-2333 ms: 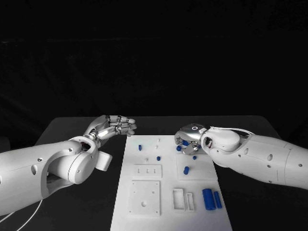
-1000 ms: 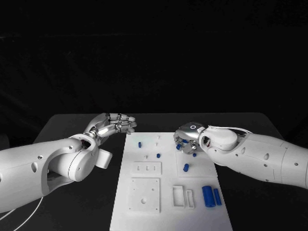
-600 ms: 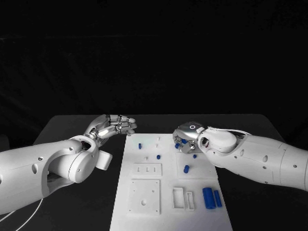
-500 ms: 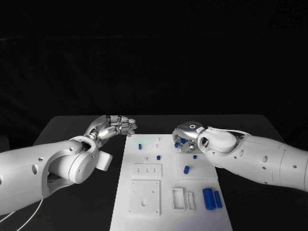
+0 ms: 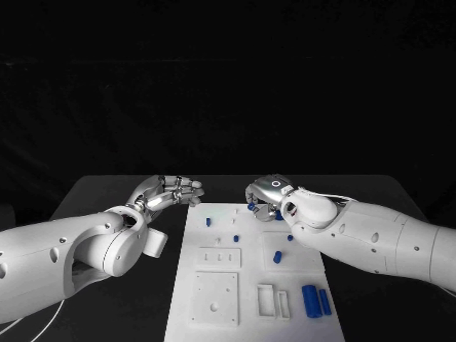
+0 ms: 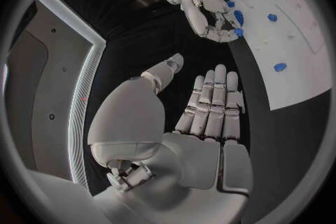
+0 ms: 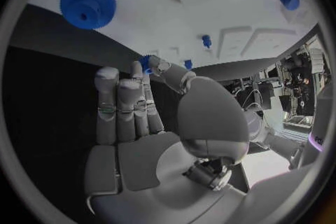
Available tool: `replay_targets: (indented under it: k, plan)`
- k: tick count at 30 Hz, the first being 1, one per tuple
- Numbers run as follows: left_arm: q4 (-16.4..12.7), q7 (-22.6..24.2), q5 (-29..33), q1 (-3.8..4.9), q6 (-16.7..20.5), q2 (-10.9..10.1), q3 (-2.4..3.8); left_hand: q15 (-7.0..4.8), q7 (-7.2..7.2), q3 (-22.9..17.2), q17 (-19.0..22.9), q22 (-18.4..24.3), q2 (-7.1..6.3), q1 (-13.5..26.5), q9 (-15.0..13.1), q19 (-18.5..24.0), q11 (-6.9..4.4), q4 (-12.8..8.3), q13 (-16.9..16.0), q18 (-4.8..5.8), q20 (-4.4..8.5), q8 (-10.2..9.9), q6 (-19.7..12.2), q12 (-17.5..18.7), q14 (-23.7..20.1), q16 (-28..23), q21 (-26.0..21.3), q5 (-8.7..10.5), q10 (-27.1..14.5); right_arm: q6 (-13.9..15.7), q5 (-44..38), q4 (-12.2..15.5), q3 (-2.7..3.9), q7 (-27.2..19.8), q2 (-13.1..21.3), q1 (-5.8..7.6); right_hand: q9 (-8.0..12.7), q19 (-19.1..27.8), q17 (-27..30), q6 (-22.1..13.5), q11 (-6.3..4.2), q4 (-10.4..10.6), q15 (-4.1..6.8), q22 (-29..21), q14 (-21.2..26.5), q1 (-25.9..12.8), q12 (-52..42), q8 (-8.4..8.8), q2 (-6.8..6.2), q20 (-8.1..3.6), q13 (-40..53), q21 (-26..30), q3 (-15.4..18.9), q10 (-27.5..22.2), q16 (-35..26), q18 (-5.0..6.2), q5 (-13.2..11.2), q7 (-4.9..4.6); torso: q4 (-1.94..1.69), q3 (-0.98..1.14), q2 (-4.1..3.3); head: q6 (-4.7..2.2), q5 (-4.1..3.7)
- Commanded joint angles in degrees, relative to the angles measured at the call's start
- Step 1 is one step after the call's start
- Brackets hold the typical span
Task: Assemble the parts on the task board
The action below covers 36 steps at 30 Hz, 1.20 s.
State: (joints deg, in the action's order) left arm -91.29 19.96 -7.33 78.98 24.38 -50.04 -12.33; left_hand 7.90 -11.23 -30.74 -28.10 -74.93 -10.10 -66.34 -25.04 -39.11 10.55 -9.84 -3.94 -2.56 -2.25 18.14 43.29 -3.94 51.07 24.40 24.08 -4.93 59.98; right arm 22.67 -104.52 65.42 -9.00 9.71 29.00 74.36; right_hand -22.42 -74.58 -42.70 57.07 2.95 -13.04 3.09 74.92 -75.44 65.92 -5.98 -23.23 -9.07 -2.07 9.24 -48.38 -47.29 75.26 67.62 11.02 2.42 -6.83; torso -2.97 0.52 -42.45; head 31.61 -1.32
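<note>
Blue part (image 5: 253,206) in right hand (image 5: 270,197) fingertips.

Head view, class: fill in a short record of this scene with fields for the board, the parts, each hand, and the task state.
board: white task board in the middle of the black table
parts: small blue pieces on the board, two blue cylinders side by side at its near right
left hand: beside the board's far left corner, fingers curled, holds nothing
right hand: over the board's far end, pinches a small blue part
task state: unfinished
</note>
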Motion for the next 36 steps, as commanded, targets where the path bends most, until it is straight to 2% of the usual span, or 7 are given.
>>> replay_targets:
  k: [1, 7, 14, 19, 25, 27, 36]
  plan:
    - [-0.1, 0.6, -0.2, 0.17, -0.6, 0.3, 0.08, 0.15, -0.33, -0.4, 0.0, -1.0, 0.10, 0.3, 0.1, 0.4, -0.04, -0.1, 0.1, -0.84, -0.02, -0.3, -0.1, 0.2, -0.2, -0.2, -0.2, 0.28, -0.4, 1.7, -2.3, -1.2, 0.03, 1.4, -1.3, -0.02, 0.0, -0.1, 0.1, 0.4, -0.10, 0.0, 0.52, 1.3, 0.2, 0.1, -0.2, -0.39, -0.36, -0.55, 0.2, -0.4, -0.4, 0.4, 0.3, 3.98, 0.4, 0.15, 0.00, -0.05, -0.10, -0.17, -0.01]
    - [-0.3, 0.7, -0.2, 0.18, -0.6, 0.5, 0.28, 0.15, -0.33, -0.4, 0.0, -1.0, 0.11, 0.3, 0.0, 0.3, -0.03, -0.1, 0.1, -0.84, -0.02, -0.3, -0.1, 0.2, -0.2, -0.2, -0.2, 0.27, -0.5, 1.3, -2.3, -2.9, 0.03, 1.3, -3.4, -0.07, 0.0, -0.1, 0.1, 0.4, -0.10, 0.1, 0.52, 1.3, 0.2, 0.0, -0.2, -0.40, -0.42, -0.57, 0.2, -0.5, -0.5, 0.4, 0.4, 3.98, 0.4, 0.16, -0.13, -0.09, -0.24, -0.22, -0.05]
    - [-0.3, 0.6, -0.3, 0.24, -0.5, 0.5, 1.09, 0.15, -0.32, -0.4, 0.0, -1.0, 0.10, 0.3, 0.0, 0.4, -0.03, -0.1, 0.1, -0.85, -0.02, -0.3, -0.1, 0.2, -0.2, -0.2, -0.2, 0.27, -0.5, 0.7, -2.3, -3.5, 0.04, 1.1, -4.5, -0.11, 0.0, -0.1, 0.1, 0.4, -0.10, 0.1, 0.53, 1.3, 0.2, 0.0, -0.1, -0.38, -0.46, -0.60, 0.2, -0.6, -0.6, 0.4, 0.4, 3.98, 0.4, 0.17, -0.45, -0.18, -0.64, -0.21, 0.10]
    - [-0.4, 0.6, -0.3, 0.51, -0.5, 0.6, 1.17, 0.15, -0.32, -0.4, 0.0, -1.0, 0.08, 0.3, 0.0, 0.4, -0.03, -0.1, 0.1, -0.85, -0.02, -0.3, -0.1, 0.2, -0.2, -0.2, -0.2, 0.27, -0.5, 0.3, -2.2, -4.0, 0.04, 1.1, -4.7, -0.10, 0.0, -0.1, 0.1, 0.4, -0.10, 0.1, 0.53, 1.3, 0.2, 0.0, -0.1, -0.37, -0.49, -0.62, 0.3, -0.6, -0.6, 0.4, 0.4, 3.98, 0.4, 0.17, -0.72, -0.29, -0.88, 0.08, -0.09]
    - [-0.6, 0.6, -0.6, 0.93, -0.4, 0.4, 1.24, 0.15, -0.32, -0.4, 0.0, -1.0, 0.06, 0.3, 0.0, 0.4, -0.02, -0.2, 0.0, -0.86, -0.02, -0.3, -0.1, 0.1, -0.2, -0.2, -0.2, 0.27, -0.5, 0.0, -2.2, -4.3, 0.04, 1.0, -5.2, -0.11, 0.0, -0.1, 0.2, 0.4, -0.09, 0.1, 0.52, 1.3, 0.2, 0.0, -0.1, -0.36, -0.49, -0.63, 0.3, -0.6, -0.6, 0.3, 0.4, 3.98, 0.4, 0.16, -0.83, -0.42, -1.27, 0.08, -0.04]
    - [-0.6, 0.6, -0.6, 1.08, -0.4, 0.4, 1.24, 0.15, -0.32, -0.4, 0.0, -1.0, 0.05, 0.3, 0.0, 0.4, -0.02, -0.2, 0.0, -0.86, -0.02, -0.3, 0.0, 0.1, -0.2, -0.2, -0.2, 0.27, -0.5, 0.0, -2.2, -4.5, 0.04, 1.0, -5.4, -0.11, 0.0, -0.1, 0.2, 0.4, -0.09, 0.1, 0.52, 1.3, 0.2, 0.0, -0.1, -0.35, -0.50, -0.64, 0.3, -0.7, -0.6, 0.3, 0.4, 3.98, 0.4, 0.16, -0.88, -0.44, -1.37, 0.33, -0.02]
    - [-0.7, 0.6, -0.6, 1.26, -0.4, 0.5, 1.25, 0.15, -0.32, -0.5, 0.0, -1.0, 0.03, 0.3, 0.0, 0.4, -0.01, -0.2, 0.0, -0.86, -0.03, -0.3, 0.0, 0.1, -0.2, -0.3, -0.2, 0.27, -0.5, -0.4, -2.2, -5.2, 0.03, 0.7, -5.9, -0.13, 0.0, -0.1, 0.2, 0.4, -0.09, 0.1, 0.51, 1.3, 0.2, 0.0, 0.0, -0.33, -0.52, -0.65, 0.3, -0.7, -0.7, 0.3, 0.5, 3.98, 0.4, 0.15, -0.98, -0.58, -1.71, 0.18, -0.10]
